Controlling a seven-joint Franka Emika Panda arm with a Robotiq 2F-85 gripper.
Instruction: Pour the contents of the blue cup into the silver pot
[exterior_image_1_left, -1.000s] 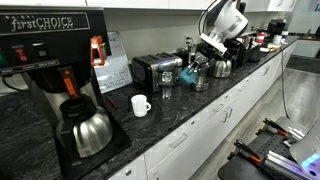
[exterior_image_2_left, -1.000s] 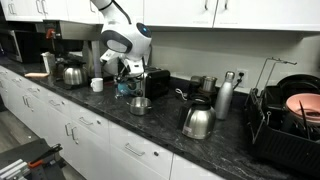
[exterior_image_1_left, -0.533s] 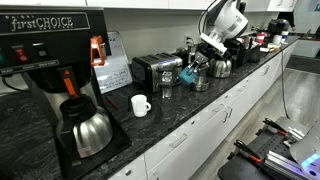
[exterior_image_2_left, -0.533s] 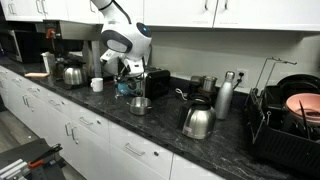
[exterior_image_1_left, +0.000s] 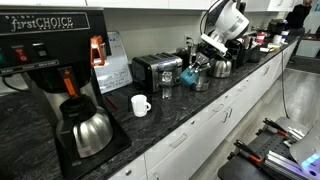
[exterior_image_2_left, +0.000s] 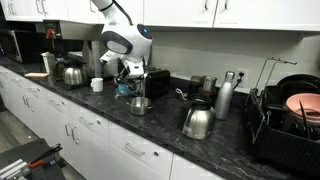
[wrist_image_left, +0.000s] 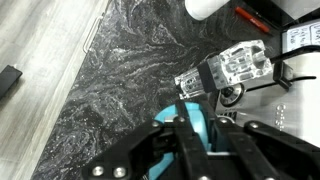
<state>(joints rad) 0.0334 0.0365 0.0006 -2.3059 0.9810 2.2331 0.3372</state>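
Observation:
The blue cup (exterior_image_1_left: 187, 75) is a teal mug held in my gripper (exterior_image_1_left: 197, 62) just above the dark counter. In an exterior view the cup (exterior_image_2_left: 125, 88) hangs beside and behind the silver pot (exterior_image_2_left: 140, 105), a low shiny bowl-like pot on the counter. The pot also shows next to the cup (exterior_image_1_left: 202, 82). In the wrist view my black fingers (wrist_image_left: 195, 150) are shut on the cup's (wrist_image_left: 196, 128) wall. The pot is out of the wrist view. I cannot see the cup's contents.
A white mug (exterior_image_1_left: 141, 104) (exterior_image_2_left: 97, 85), a clear glass (exterior_image_1_left: 165, 80), a toaster (exterior_image_1_left: 155, 68) (exterior_image_2_left: 156, 82) and a coffee maker with carafe (exterior_image_1_left: 85, 130) stand nearby. A steel kettle (exterior_image_2_left: 197, 122), steel bottle (exterior_image_2_left: 224, 97) and dish rack (exterior_image_2_left: 290, 120) stand farther along.

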